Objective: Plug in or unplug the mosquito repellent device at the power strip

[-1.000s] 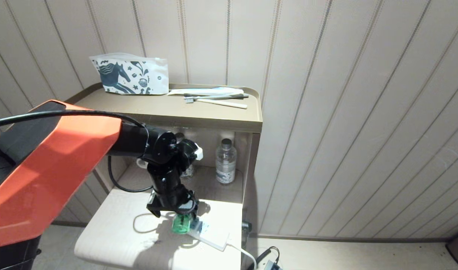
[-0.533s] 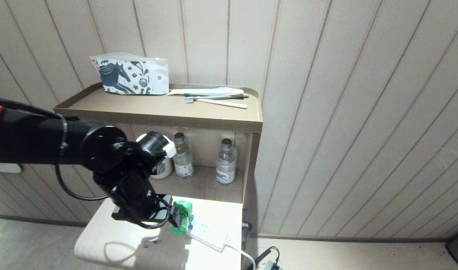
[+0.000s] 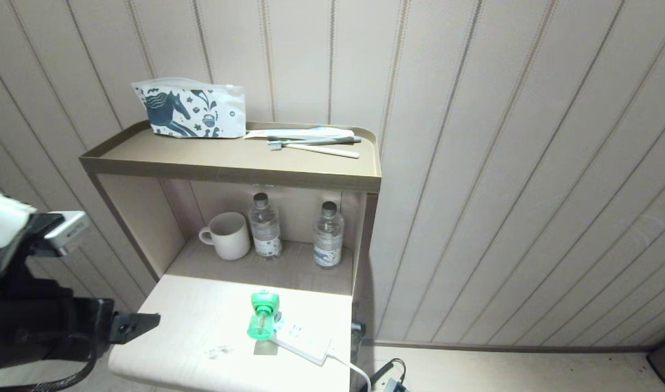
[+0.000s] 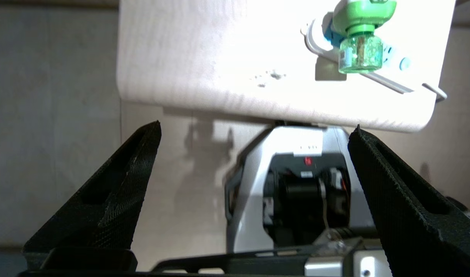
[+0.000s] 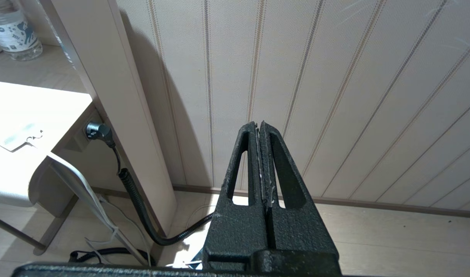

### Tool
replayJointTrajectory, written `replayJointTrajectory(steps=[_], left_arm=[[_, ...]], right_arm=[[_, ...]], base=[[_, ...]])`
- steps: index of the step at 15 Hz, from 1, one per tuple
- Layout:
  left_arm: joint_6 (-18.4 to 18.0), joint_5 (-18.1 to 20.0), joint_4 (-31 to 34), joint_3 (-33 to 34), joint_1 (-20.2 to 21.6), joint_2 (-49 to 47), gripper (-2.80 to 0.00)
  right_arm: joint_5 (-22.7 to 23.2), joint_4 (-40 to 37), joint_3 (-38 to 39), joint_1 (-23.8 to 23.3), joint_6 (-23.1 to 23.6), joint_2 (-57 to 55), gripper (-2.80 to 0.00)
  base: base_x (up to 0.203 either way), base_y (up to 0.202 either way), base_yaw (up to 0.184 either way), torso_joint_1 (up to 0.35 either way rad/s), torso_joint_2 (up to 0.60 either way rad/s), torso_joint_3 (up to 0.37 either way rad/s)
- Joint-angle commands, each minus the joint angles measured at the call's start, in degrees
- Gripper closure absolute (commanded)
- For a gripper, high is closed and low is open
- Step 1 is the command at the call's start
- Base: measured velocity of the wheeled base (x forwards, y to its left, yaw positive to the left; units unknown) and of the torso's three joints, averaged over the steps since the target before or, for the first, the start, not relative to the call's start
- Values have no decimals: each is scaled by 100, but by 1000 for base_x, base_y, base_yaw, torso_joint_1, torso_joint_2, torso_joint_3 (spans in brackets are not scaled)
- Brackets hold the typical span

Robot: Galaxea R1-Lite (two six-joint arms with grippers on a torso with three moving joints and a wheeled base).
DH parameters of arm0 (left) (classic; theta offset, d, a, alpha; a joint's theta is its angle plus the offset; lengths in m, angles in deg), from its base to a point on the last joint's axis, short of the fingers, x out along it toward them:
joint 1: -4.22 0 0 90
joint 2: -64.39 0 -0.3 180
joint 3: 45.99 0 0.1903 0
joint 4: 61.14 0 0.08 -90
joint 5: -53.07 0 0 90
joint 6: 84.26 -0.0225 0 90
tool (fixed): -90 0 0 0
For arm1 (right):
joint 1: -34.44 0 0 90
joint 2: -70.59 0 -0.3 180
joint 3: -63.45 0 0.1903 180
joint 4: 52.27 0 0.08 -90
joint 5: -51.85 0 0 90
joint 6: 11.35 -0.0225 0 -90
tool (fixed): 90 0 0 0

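Note:
The green mosquito repellent device (image 3: 263, 316) stands plugged into the far end of the white power strip (image 3: 306, 342) on the pale lower shelf (image 3: 190, 321), its translucent bottle pointing toward me. My left gripper (image 3: 133, 325) hangs open and empty off the shelf's left front corner, well apart from the device. The left wrist view shows its black fingers (image 4: 134, 173) spread wide, the left gripper (image 4: 256, 126) higher than the shelf edge, with the device (image 4: 360, 46) and the strip (image 4: 396, 75) far ahead. The right gripper (image 5: 259, 124) is shut and parked beside the cabinet, facing the panelled wall.
A white mug (image 3: 229, 235) and two water bottles (image 3: 264, 231) (image 3: 328, 234) stand at the back of the lower shelf. A printed pouch (image 3: 190, 109) and toothbrushes (image 3: 313, 146) lie on the top shelf. The strip's white cord (image 3: 354, 371) drops off the right front edge.
My left arm has drawn back from the device, up and to the left, off the shelf. The device stays standing in the power strip.

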Motion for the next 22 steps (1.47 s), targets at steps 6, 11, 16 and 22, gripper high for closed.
replayJointTrajectory(steps=[6, 11, 16, 22], left_arm=[[-1303, -26, -1776, 2164, 1441, 3145, -280], [-1335, -340, -1797, 2276, 1634, 5154, -280], [-1703, -805, -1880, 2418, 1616, 5188, -280], [-2685, 571, -2973, 4297, 2564, 5401, -280]], right_arm=[[0, 0, 0, 2, 1, -6, 0], [0, 0, 0, 2, 1, -6, 0], [0, 0, 0, 2, 1, -6, 0], [0, 0, 0, 2, 1, -4, 0]], base=[[0, 0, 0, 0, 0, 0], [0, 0, 0, 0, 0, 0], [0, 0, 0, 0, 0, 0], [0, 0, 0, 0, 0, 0]])
